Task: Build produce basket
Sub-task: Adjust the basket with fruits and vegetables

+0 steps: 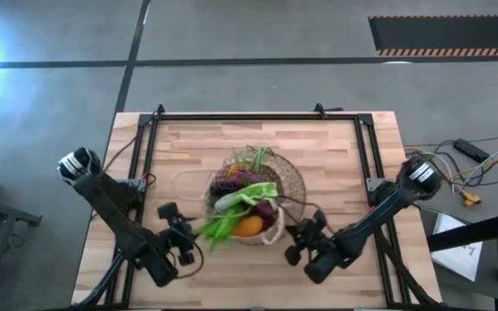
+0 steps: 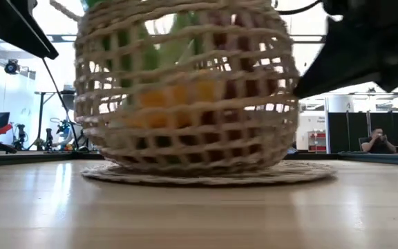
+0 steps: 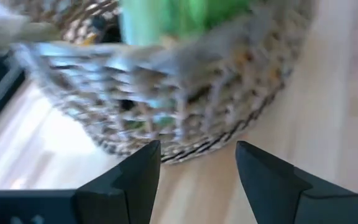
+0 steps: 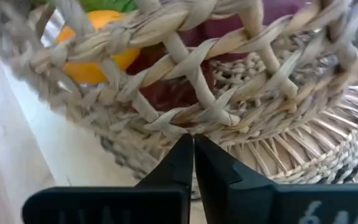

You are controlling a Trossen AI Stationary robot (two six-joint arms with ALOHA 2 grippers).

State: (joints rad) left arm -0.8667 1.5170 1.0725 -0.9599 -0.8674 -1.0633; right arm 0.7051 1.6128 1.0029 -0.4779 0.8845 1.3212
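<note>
The wicker basket (image 1: 285, 183) stands on its flat woven foot (image 2: 206, 173) at the table's middle. It holds produce: a white-green leek (image 1: 232, 201), an orange (image 1: 248, 226), purple pieces (image 1: 247, 177) and long green leaves (image 1: 217, 227) that hang over its near-left rim. My left gripper (image 3: 197, 149) is open and has nothing between its fingers; it is near the basket's near-left side (image 1: 182, 235). My right gripper (image 4: 192, 140) is shut. It points at the basket's lower wall from the near right (image 1: 301, 238). My right gripper's shut fingertips (image 4: 185, 146) stand right at the basket's wall (image 4: 185, 121), well above the woven foot, slanting down from the table's near right. I cannot tell whether they touch the wicker.
Black frame rails (image 1: 150, 138) run along the table's left, far and right sides. Bare wood (image 1: 249, 281) lies between the two arms at the near edge. Cables (image 1: 461, 173) lie off the table's right. A person (image 2: 378, 142) sits far back in the room.
</note>
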